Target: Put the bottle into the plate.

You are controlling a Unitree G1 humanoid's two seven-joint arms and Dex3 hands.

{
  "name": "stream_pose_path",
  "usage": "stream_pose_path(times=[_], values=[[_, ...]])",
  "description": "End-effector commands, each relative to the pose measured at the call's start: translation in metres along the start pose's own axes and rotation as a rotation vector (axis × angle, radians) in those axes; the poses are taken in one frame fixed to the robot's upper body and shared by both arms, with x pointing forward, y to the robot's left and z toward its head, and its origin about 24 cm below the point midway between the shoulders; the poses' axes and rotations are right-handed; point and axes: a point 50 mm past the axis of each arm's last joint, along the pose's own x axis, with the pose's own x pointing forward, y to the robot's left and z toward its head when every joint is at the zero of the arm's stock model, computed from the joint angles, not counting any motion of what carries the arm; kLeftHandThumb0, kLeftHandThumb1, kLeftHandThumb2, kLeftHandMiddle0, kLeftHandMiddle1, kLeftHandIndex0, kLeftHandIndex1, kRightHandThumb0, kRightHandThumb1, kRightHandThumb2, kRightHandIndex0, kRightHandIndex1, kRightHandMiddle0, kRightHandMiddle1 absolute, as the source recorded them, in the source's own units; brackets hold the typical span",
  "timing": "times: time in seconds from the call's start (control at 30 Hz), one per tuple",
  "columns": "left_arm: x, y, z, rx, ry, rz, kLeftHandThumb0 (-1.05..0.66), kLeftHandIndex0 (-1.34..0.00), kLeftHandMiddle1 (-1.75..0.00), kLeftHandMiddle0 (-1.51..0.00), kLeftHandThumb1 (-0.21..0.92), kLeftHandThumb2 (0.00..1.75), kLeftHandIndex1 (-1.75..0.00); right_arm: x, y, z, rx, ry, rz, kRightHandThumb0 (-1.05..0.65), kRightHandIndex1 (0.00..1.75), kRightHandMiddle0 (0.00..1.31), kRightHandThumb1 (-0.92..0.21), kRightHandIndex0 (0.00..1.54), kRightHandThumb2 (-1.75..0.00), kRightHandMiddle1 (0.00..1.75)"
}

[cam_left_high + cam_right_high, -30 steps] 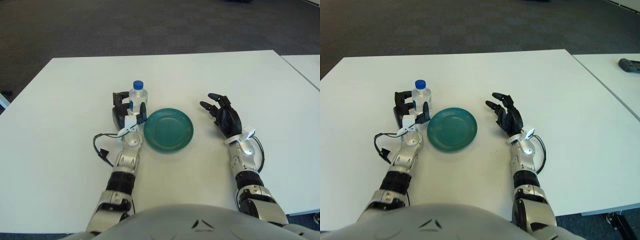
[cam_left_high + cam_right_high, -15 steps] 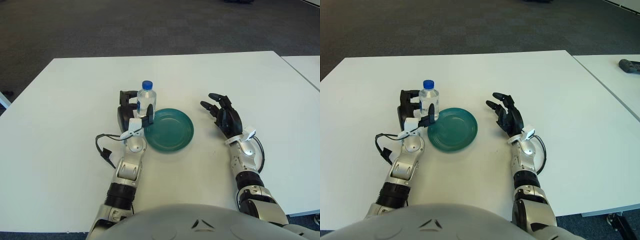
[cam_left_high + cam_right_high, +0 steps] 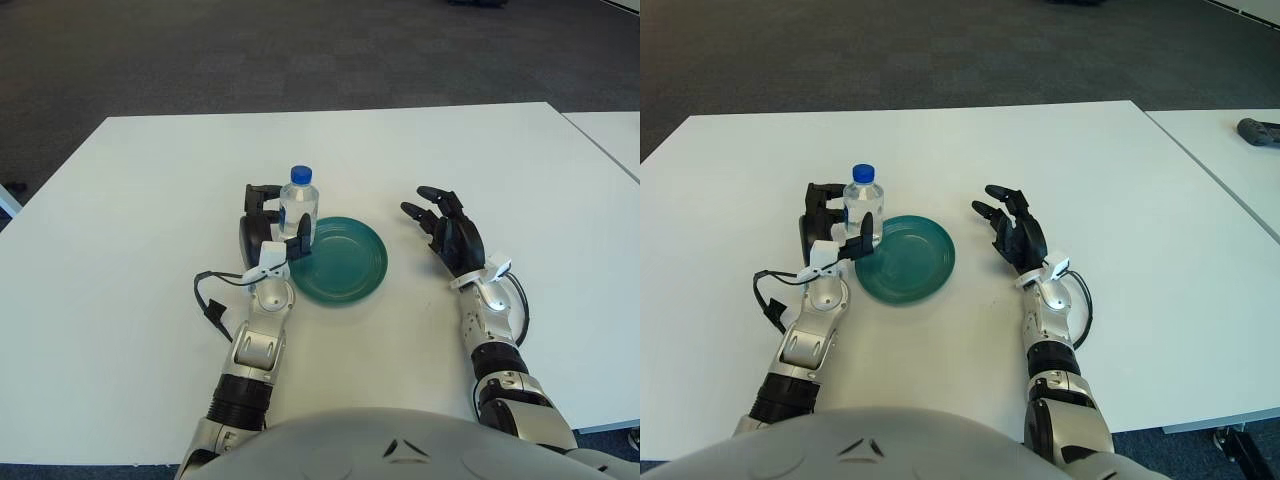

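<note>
A small clear water bottle (image 3: pixel 298 207) with a blue cap stands upright in my left hand (image 3: pixel 270 225), whose fingers are shut around it. The bottle is at the left rim of the round green plate (image 3: pixel 345 265), held over the plate's edge. The plate lies in the middle of the white table and holds nothing. My right hand (image 3: pixel 447 232) shows to the right of the plate, fingers spread, holding nothing.
The white table (image 3: pixel 120 200) stretches wide on every side of the plate. A second white table (image 3: pixel 1230 150) stands at the right with a dark object (image 3: pixel 1260 131) on it. A black cable (image 3: pixel 212 300) loops beside my left forearm.
My left hand has carried the bottle to the right, from beside the plate to its left rim. The right hand has not moved.
</note>
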Motion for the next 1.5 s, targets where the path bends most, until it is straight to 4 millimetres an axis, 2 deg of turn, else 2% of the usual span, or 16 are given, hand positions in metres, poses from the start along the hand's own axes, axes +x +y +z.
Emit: stream_pose_path(times=[0.0, 0.63, 1.23, 1.3, 1.33, 1.37, 1.4, 1.43, 1.47], values=[[-0.006, -0.011, 0.014, -0.064, -0.031, -0.003, -0.49, -0.66, -1.75, -1.22, 0.24, 1.4, -1.75, -0.046, 0.007, -0.039, 0.095, 0.15, -0.09, -0.68, 0.41, 0.0, -0.92, 0.32, -0.84, 0.95], [-0.025, -0.026, 0.024, -0.071, -0.056, -0.156, -0.48, -0.64, -1.75, -1.18, 0.27, 1.37, -1.75, -0.046, 0.011, -0.04, 0.096, 0.151, -0.089, -0.68, 0.41, 0.0, -0.92, 0.32, -0.84, 0.95], [-0.034, -0.04, 0.021, -0.027, -0.015, -0.368, -0.49, -0.67, -1.75, -1.2, 0.24, 1.41, -1.75, -0.047, 0.014, -0.041, 0.094, 0.15, -0.088, -0.68, 0.4, 0.0, -0.92, 0.33, -0.84, 0.95], [-0.035, -0.041, 0.02, -0.007, -0.024, -0.396, -0.48, -0.63, -1.75, -1.11, 0.29, 1.35, -1.75, -0.047, 0.014, -0.041, 0.094, 0.15, -0.088, -0.68, 0.4, 0.0, -0.92, 0.33, -0.84, 0.95], [-0.035, -0.042, 0.019, 0.003, -0.028, -0.408, -0.46, -0.59, -1.75, -0.97, 0.35, 1.26, -1.74, -0.047, 0.014, -0.041, 0.094, 0.15, -0.088, -0.68, 0.4, 0.0, -0.92, 0.33, -0.84, 0.95], [-0.035, -0.042, 0.015, 0.019, -0.026, -0.425, -0.44, -0.52, -1.75, -0.76, 0.46, 1.09, -1.71, -0.047, 0.014, -0.041, 0.094, 0.15, -0.088, -0.68, 0.4, 0.0, -0.92, 0.33, -0.84, 0.95], [-0.036, -0.042, 0.012, 0.03, -0.025, -0.437, -0.52, -0.34, -1.56, -0.54, 0.52, 0.94, -1.63, -0.047, 0.014, -0.041, 0.094, 0.149, -0.088, -0.68, 0.4, 0.0, -0.92, 0.33, -0.84, 0.95], [-0.036, -0.042, 0.008, 0.042, -0.02, -0.455, -0.58, -0.22, -1.43, -0.41, 0.57, 0.81, -1.57, -0.047, 0.014, -0.041, 0.094, 0.149, -0.088, -0.68, 0.4, 0.0, -0.92, 0.33, -0.84, 0.95], [-0.035, -0.041, 0.006, 0.049, -0.016, -0.467, -0.63, -0.17, -1.31, -0.35, 0.61, 0.74, -1.47, -0.047, 0.014, -0.041, 0.094, 0.148, -0.088, -0.68, 0.4, 0.0, -0.92, 0.33, -0.84, 0.95]])
